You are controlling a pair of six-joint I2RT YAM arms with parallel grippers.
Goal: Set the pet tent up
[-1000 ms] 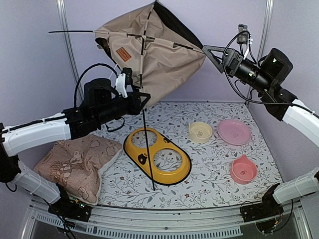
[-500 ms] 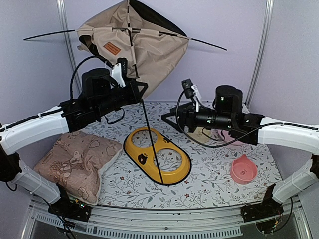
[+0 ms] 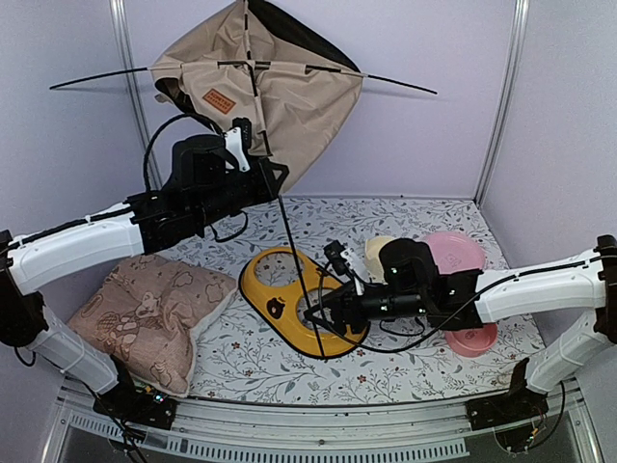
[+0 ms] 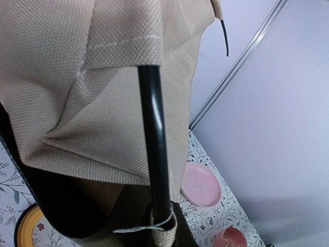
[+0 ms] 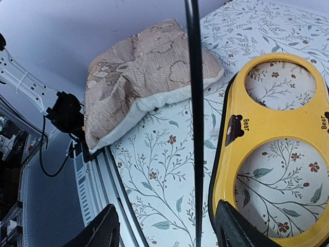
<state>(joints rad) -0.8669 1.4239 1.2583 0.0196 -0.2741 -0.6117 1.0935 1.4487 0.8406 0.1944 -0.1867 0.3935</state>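
One pole (image 3: pixel 294 275) in play — left hand (image 3: pixel 269 183) clamped high, right hand (image 5: pixel 167 221) apart around its foot; tent (image 3: pixel 289 106) hangs aloft, unpitched — mostly undone.

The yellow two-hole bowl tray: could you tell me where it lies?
The yellow two-hole tray lies mid-table in the top view, between the pinkish patterned cushion on its left and the cream bowl.

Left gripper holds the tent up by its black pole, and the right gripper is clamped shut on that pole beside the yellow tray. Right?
No: the right gripper is open, not clamped. The right wrist view shows the pole standing between its fingers with a gap on each side. The rest is right.
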